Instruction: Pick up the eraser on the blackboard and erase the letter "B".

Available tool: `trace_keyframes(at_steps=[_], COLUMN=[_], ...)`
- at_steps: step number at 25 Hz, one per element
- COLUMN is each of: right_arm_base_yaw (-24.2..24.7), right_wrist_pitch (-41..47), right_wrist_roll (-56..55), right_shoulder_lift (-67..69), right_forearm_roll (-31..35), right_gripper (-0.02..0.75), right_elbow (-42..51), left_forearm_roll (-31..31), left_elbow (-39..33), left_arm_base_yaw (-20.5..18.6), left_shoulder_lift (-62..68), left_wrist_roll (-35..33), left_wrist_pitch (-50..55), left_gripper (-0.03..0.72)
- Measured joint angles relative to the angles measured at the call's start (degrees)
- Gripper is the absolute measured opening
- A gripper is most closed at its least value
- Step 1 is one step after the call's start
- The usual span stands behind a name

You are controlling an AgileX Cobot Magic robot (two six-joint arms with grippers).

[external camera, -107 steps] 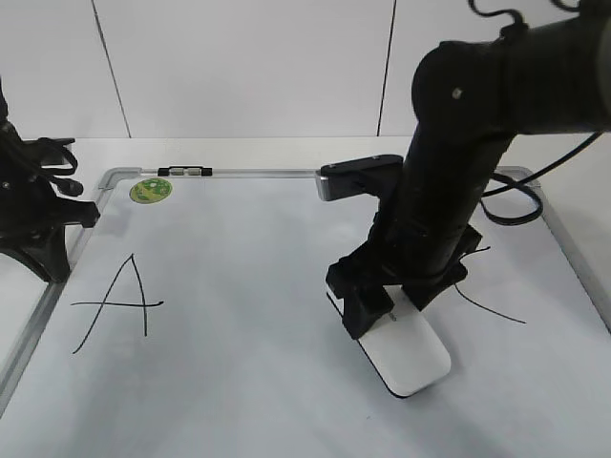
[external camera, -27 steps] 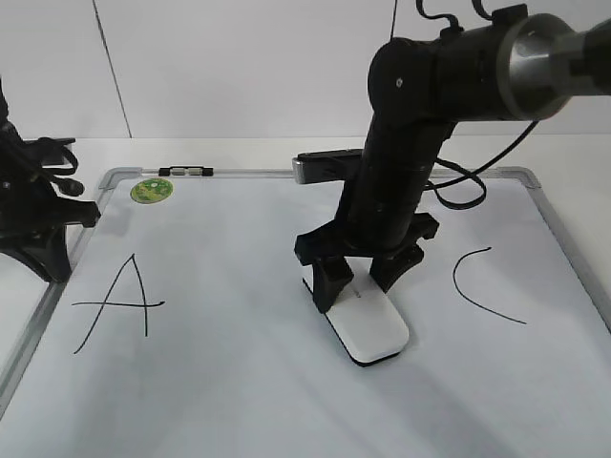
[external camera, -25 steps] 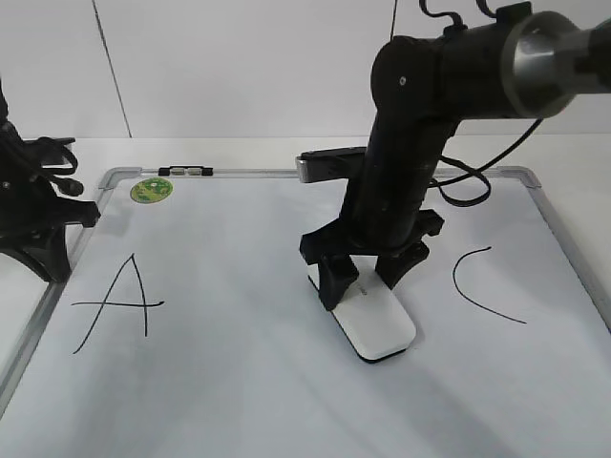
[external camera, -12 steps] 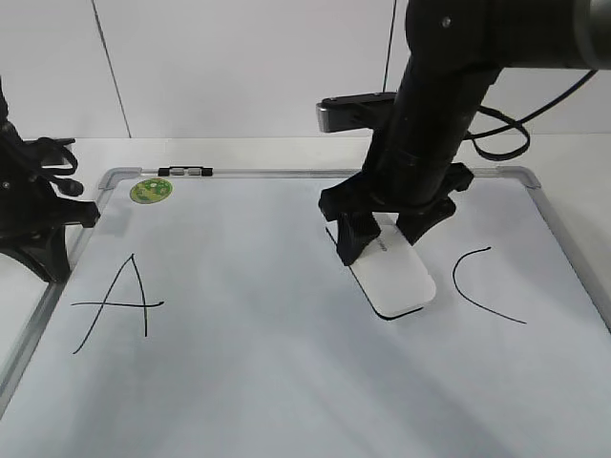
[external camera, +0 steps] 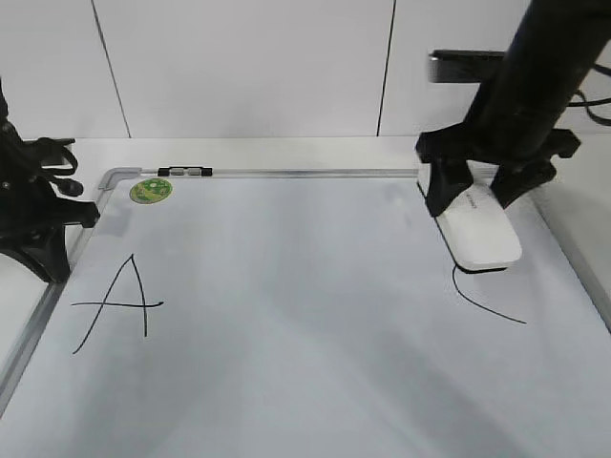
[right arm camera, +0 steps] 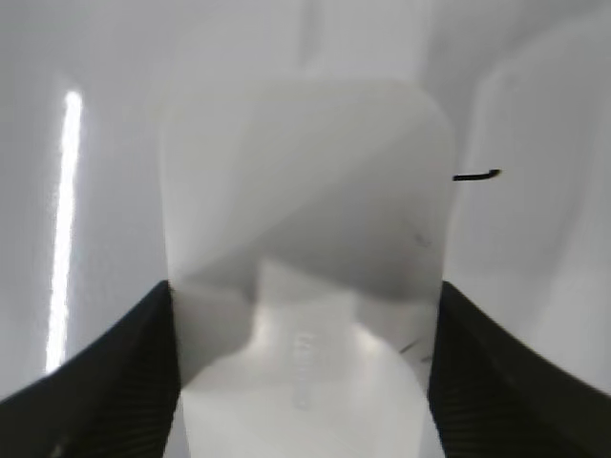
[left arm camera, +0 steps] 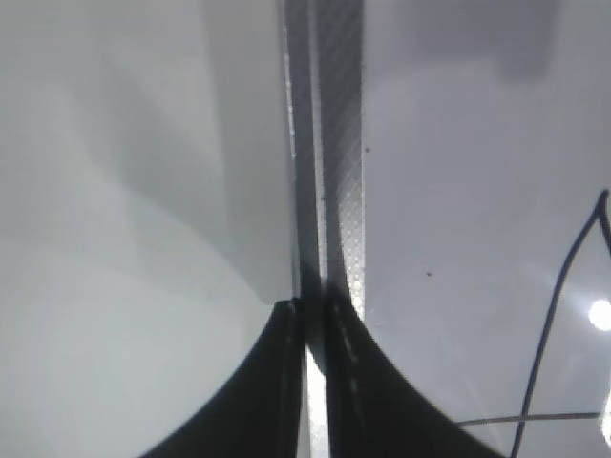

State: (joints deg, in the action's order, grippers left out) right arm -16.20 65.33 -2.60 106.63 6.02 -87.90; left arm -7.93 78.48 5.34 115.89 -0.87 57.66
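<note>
The white eraser (external camera: 477, 229) is held by my right gripper (external camera: 475, 196), whose jaws are shut on its two long sides, at the back right of the blackboard (external camera: 286, 372). The eraser is up in the air and hides the upper end of the black "C" (external camera: 489, 307) in the high view. In the right wrist view the eraser (right arm camera: 305, 191) fills the space between the black fingers (right arm camera: 105, 372), and a short black stroke (right arm camera: 477, 175) shows beside it. No letter "B" shows on the board. My left gripper (external camera: 43, 224) is shut and empty at the board's left edge.
A black "A" (external camera: 119, 301) is at the board's left. A green sticker (external camera: 151, 190) and a small marker (external camera: 184, 172) sit at the back left corner. The left wrist view shows the silver frame (left arm camera: 339, 172) under the shut left gripper (left arm camera: 310, 307).
My right gripper has carried the eraser from the board's middle toward the back right, up above the board. The left arm has not moved.
</note>
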Motion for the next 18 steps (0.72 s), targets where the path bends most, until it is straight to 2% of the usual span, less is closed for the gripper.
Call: trace_keyframes(at_steps=[10, 18], right_arm_base_yaw=[11.0, 15.7], right_wrist_pitch=[3.2, 3.4], right_wrist_roll=[2.2, 6.3], right_shoulder_lift=[-1.4, -1.4], right_forearm_roll=[-0.1, 0.1], right_gripper=[0.548, 0.548], right_elbow=[0.5, 0.5], left_forearm_roll=[0.0, 0.1], left_elbow=[0.0, 0.0], left_arm_base_yaw=[0.0, 0.0], left_shoulder_lift=[0.0, 0.0], left_wrist_roll=[0.0, 0.0], left_wrist_pitch=[0.0, 0.0], left_gripper=[0.021, 0.021])
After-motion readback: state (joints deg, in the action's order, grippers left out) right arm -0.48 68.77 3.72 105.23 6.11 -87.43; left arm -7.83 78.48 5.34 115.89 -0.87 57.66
